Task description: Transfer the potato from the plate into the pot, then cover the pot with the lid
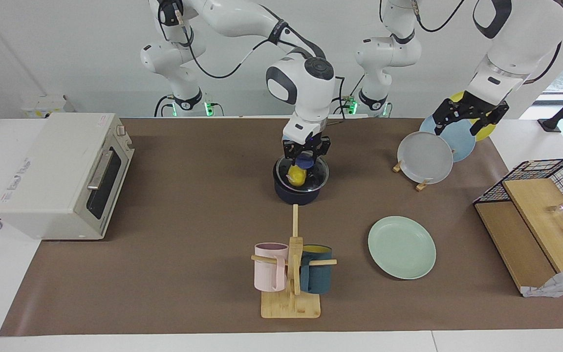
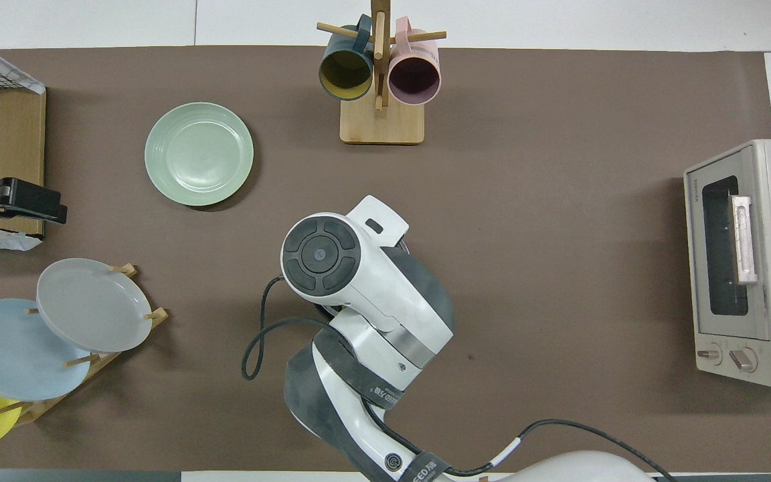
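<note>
I see the right tool (image 1: 306, 152) clamped on the blue knob of the lid (image 1: 316, 177), which hangs just above the pot (image 1: 297, 194) at mid-bench. The potato (image 1: 296, 176) lies inside, yellow through the glass. The plate (image 1: 401, 247) is bare, toward the left arm's end. The left tool (image 1: 468, 120) hangs wide over the plate rack (image 1: 421, 185) (just waiting).

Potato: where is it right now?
In the facing view the potato sits inside the pot at mid-table, under the glass lid whose knob the right gripper grips. The arm hides it in the overhead view.
</note>
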Controlling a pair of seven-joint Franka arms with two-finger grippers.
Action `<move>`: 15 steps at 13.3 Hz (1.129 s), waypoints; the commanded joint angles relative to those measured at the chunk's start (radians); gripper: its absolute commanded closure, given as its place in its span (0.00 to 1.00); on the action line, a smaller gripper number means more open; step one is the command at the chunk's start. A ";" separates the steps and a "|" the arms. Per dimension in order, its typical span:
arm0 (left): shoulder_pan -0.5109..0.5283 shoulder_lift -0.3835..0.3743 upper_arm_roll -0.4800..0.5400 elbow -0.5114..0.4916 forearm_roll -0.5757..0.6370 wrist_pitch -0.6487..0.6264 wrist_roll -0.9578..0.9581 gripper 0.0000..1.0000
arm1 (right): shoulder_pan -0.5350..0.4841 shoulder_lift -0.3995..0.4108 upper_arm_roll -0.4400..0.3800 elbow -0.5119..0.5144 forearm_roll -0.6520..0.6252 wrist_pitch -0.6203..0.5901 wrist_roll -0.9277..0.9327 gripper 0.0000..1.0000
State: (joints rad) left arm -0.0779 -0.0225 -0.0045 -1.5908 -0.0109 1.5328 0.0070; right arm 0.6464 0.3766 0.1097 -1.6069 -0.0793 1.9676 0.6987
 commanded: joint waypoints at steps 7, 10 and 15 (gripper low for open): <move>-0.013 0.006 0.008 0.049 0.005 -0.054 -0.058 0.00 | -0.007 -0.005 0.010 -0.031 0.069 0.033 0.012 1.00; -0.013 -0.002 0.011 0.049 -0.004 -0.048 -0.058 0.00 | -0.007 -0.018 0.010 -0.070 0.053 0.053 0.002 1.00; -0.014 -0.002 0.012 0.043 -0.004 -0.029 -0.058 0.00 | -0.014 -0.019 0.010 -0.070 0.058 0.027 -0.016 1.00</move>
State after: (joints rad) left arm -0.0781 -0.0188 -0.0033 -1.5503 -0.0118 1.5000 -0.0375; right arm 0.6470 0.3678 0.1107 -1.6303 -0.0224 1.9885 0.6969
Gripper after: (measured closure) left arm 0.000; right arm 0.344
